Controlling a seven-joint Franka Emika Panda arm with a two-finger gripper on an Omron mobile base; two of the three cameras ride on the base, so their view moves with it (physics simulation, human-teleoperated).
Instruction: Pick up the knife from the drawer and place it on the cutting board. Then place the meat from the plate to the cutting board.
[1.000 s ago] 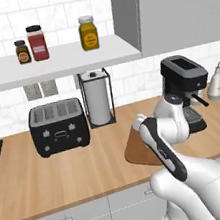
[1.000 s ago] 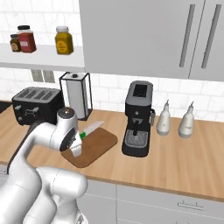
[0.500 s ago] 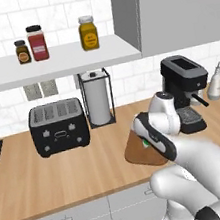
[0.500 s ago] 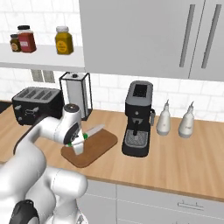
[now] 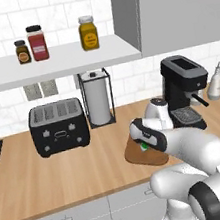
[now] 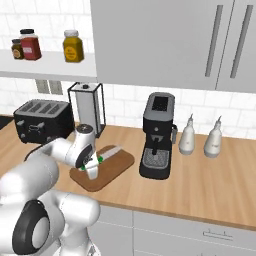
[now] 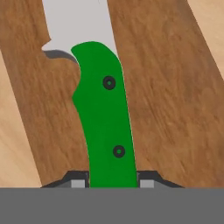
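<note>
The knife [image 7: 107, 127], with its bright green handle and short silver blade, lies along the brown cutting board [image 7: 166, 100]. My gripper [image 7: 112, 183] is shut on the butt of the handle, a dark finger tip pressed to each side. From the right base view, the gripper [image 6: 92, 164] sits low at the board's [image 6: 112, 167] near left end, and the knife [image 6: 111, 151] points away toward the coffee machine. In the left base view my forearm covers most of the board [image 5: 139, 153]. The drawer, the meat and its plate are out of view.
A black coffee machine [image 6: 159, 135] stands just right of the board, with two white bottles [image 6: 189, 136] beyond it. A paper towel holder [image 5: 98, 98] and a black toaster [image 5: 59, 125] stand behind and to the left. Spice jars [image 5: 88, 33] sit on the shelf above.
My hand has come down with the knife and swung over the board, from above its left end to low on the wood. The base has not moved.
</note>
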